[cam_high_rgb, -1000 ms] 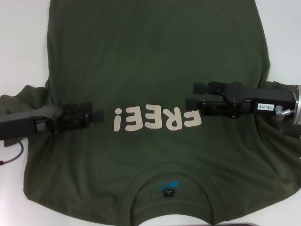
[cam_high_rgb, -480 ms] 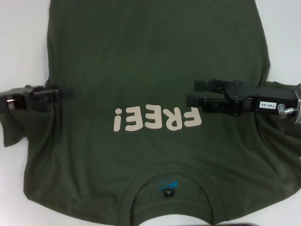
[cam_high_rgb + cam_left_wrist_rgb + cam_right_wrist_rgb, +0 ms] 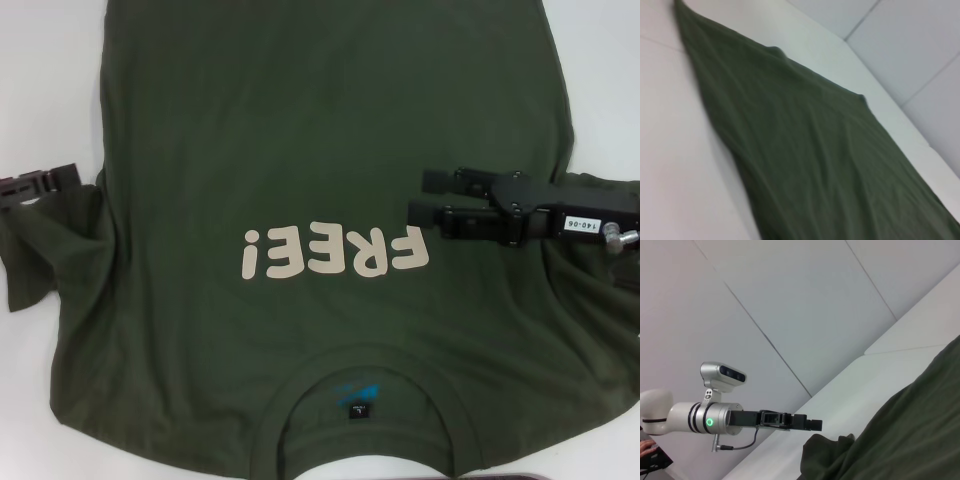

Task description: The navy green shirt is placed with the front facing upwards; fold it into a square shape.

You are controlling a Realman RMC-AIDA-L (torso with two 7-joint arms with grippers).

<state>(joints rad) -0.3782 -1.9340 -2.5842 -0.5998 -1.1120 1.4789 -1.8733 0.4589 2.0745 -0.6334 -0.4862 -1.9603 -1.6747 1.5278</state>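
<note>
The navy green shirt [image 3: 330, 130] lies spread on the white table, front up. Its cream "FREE!" lettering [image 3: 335, 252] reads upside down in the head view, and the collar with a small black and blue label [image 3: 357, 408] is nearest me. My right gripper [image 3: 422, 197] hovers open over the chest, just right of the lettering, with nothing between its fingers. My left gripper [image 3: 68, 178] is at the far left edge of the head view, beside the rumpled left sleeve [image 3: 50, 245] and off the shirt body. The right wrist view shows that left gripper [image 3: 815, 424] above the sleeve.
White table [image 3: 45, 80] shows on both sides of the shirt. The right sleeve [image 3: 600, 290] lies bunched under my right arm. A dark object [image 3: 530, 477] peeks in at the near edge. The left wrist view shows only green cloth [image 3: 805, 150], table and grey wall panels.
My left arm has pulled back leftward, from beside the lettering to the frame's left edge, and the left sleeve still lies rumpled. The right gripper shifted slightly right.
</note>
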